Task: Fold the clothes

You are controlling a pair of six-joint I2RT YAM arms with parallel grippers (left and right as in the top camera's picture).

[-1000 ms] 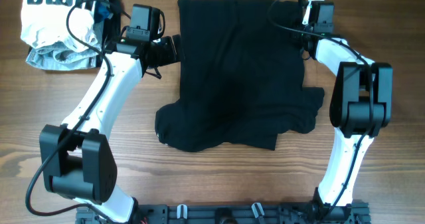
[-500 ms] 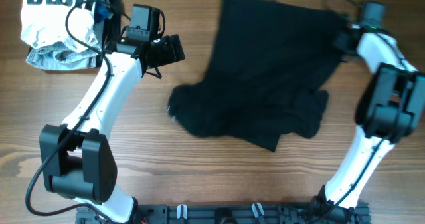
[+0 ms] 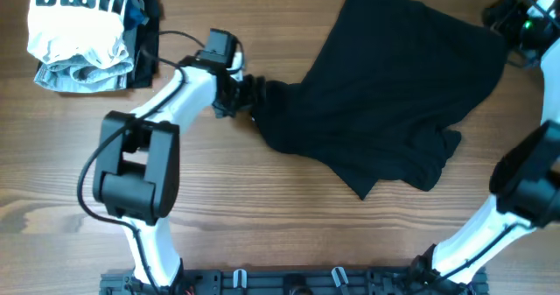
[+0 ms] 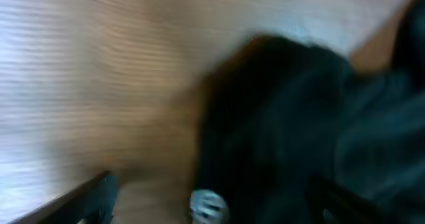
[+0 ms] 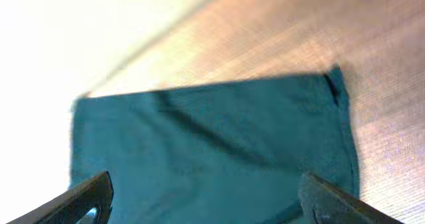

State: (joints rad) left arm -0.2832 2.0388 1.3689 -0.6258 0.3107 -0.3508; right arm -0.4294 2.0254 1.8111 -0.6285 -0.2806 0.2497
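A black garment (image 3: 394, 94) lies crumpled and slanted across the right half of the table. It looks teal in the right wrist view (image 5: 212, 144). My left gripper (image 3: 253, 98) is at the garment's bunched left edge. The left wrist view is blurred, with the left gripper (image 4: 212, 199) open and dark cloth (image 4: 292, 117) under the right half of the gap. My right gripper (image 3: 501, 17) is by the garment's far right corner. In its own view the right gripper (image 5: 207, 196) is open above flat cloth, holding nothing.
A pile of folded clothes (image 3: 83, 32), white, grey and black, sits at the far left corner. Bare wooden table (image 3: 262, 207) lies in front of the garment. The arm bases stand at the near edge.
The garment slid to the right and turned slantwise. My right gripper swung to the far right corner and opened, letting the cloth go. My left gripper moved right to the garment's left edge.
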